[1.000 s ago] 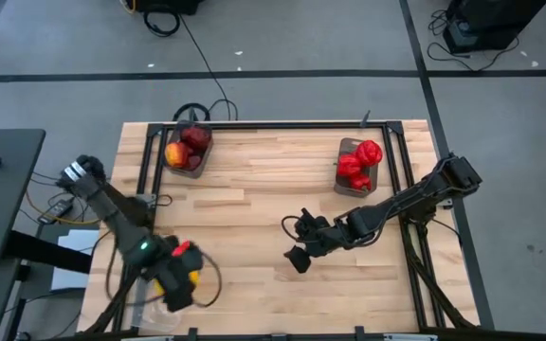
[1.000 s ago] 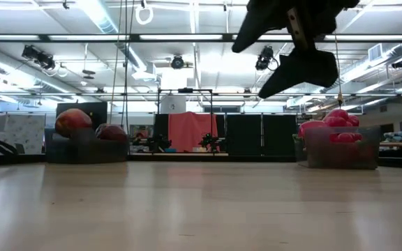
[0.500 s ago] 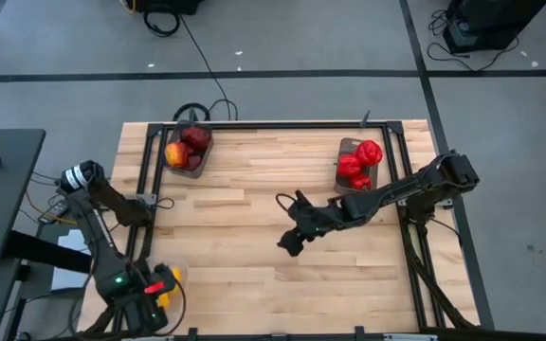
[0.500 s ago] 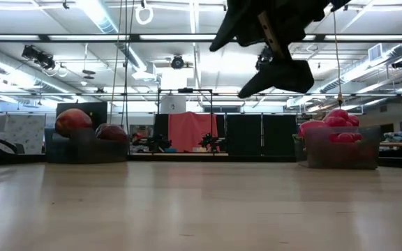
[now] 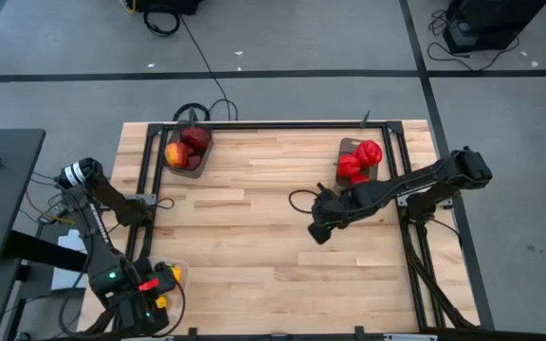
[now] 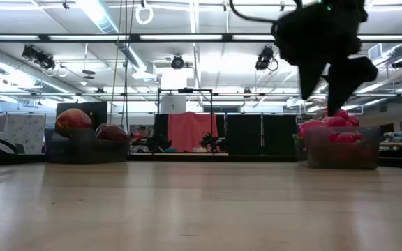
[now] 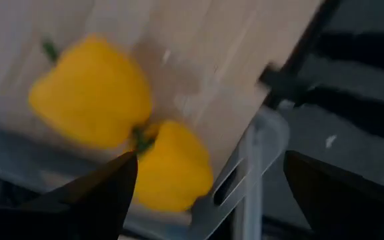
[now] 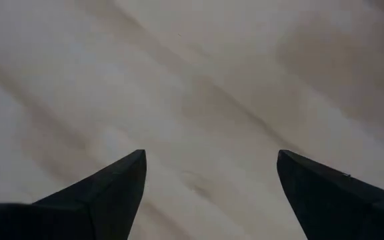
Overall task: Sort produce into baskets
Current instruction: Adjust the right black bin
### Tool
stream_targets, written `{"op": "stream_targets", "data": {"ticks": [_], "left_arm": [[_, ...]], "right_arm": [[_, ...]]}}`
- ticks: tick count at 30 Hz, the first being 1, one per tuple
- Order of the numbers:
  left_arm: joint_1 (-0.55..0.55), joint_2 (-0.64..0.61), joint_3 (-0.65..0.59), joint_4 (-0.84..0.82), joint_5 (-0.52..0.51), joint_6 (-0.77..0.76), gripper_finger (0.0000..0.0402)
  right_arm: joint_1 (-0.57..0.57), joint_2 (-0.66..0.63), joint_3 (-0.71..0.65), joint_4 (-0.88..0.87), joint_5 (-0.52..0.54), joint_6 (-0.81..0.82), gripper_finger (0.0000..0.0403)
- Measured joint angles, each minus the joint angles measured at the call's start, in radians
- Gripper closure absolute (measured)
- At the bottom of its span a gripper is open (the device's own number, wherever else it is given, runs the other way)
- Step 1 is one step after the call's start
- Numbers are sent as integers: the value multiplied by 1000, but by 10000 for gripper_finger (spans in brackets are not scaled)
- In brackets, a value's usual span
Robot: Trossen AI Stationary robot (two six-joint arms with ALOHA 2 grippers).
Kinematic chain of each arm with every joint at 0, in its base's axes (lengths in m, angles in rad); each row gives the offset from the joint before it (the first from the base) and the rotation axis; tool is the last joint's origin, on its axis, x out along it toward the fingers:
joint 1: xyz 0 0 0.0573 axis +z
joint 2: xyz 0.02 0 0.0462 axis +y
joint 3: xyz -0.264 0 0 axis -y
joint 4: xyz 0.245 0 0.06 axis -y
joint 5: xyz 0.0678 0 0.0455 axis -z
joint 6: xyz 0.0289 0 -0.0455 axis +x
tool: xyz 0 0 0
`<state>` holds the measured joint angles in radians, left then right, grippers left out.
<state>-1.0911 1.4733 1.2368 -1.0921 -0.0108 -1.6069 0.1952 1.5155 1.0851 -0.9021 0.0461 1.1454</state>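
Note:
Two yellow peppers (image 7: 92, 90) (image 7: 172, 167) lie in the clear tub (image 7: 259, 140) at the table's near left corner. My left gripper (image 7: 209, 160) hangs open just above them and holds nothing; it shows in the high view (image 5: 148, 292) too. A dark tub (image 5: 188, 152) at the far left holds an orange-yellow piece and maroon pieces. A dark tub (image 5: 358, 169) at the far right holds red peppers (image 5: 360, 159). My right gripper (image 5: 318, 227) is open and empty, above bare wood right of the table's middle, fingers pointing down (image 6: 330, 87).
A black frame rail (image 5: 143, 180) runs along the table's left, far and right sides. The middle of the table is bare wood (image 5: 245, 237). Cables (image 5: 192, 112) lie at the far edge behind the left tub.
My left gripper has gone toward the table's near left corner and now stays over the clear tub. My right gripper first drifted toward the left, then swung back toward the right and far side, nearer the red peppers' tub, and tipped so that its fingers point down.

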Motion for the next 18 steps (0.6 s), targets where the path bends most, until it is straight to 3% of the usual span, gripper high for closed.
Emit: {"op": "stream_targets", "data": {"ticks": [3, 14, 18], "left_arm": [[15, -12, 23, -2, -75, 29, 22], [64, -15, 30, -6, -79, 37, 22], [72, -15, 30, -10, -79, 37, 21]], "right_arm": [[-19, 20, -14, -92, 15, -54, 64], [-111, 20, -214, -152, 74, -50, 189], [-157, 20, -243, -179, 131, -73, 215]]}}
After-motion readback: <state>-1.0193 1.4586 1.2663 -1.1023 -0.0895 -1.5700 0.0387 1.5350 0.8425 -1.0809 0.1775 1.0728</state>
